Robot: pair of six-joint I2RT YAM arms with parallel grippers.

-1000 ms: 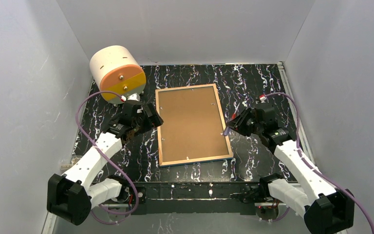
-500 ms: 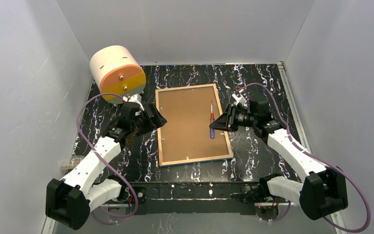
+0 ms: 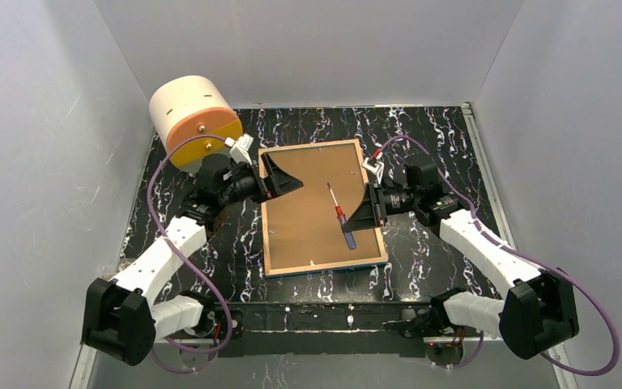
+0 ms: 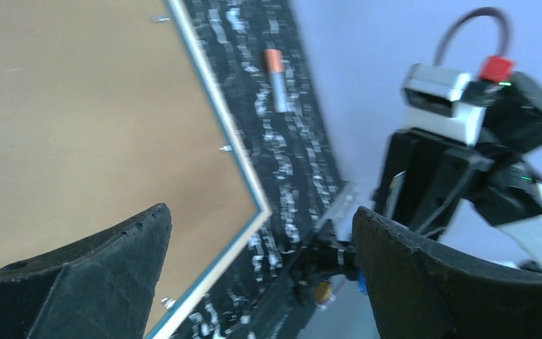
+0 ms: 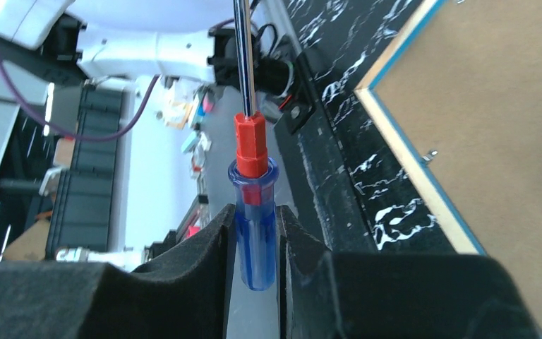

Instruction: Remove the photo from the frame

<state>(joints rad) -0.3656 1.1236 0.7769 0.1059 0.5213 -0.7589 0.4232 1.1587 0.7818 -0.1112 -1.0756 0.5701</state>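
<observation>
At the far left of the table (image 3: 437, 146) stands a white drum with an orange face (image 3: 194, 121), which plays no part in the job. Beside it the left pincer (image 4: 260, 212) hangs wide and holds nothing, over the left rim of the frame (image 3: 269, 243). The frame lies face down in the middle of the table, its pale wooden edging up and a thin blue line showing at its border, with the brown backing board (image 3: 312, 219) seated inside it. Small metal tabs (image 4: 224, 148) show along the edge, and I judge that they pin the board in. The photo is hidden, presumably under the board and inside the frame. To the right, the right pincer (image 5: 255, 215) is clamped on the blue handle of a screwdriver (image 3: 342, 219), whose shaft reaches out over the board; whether the tip touches it I cannot tell. So 0 steps look done: the tabs need bending back, then the board lifting, then the photo taking out
</observation>
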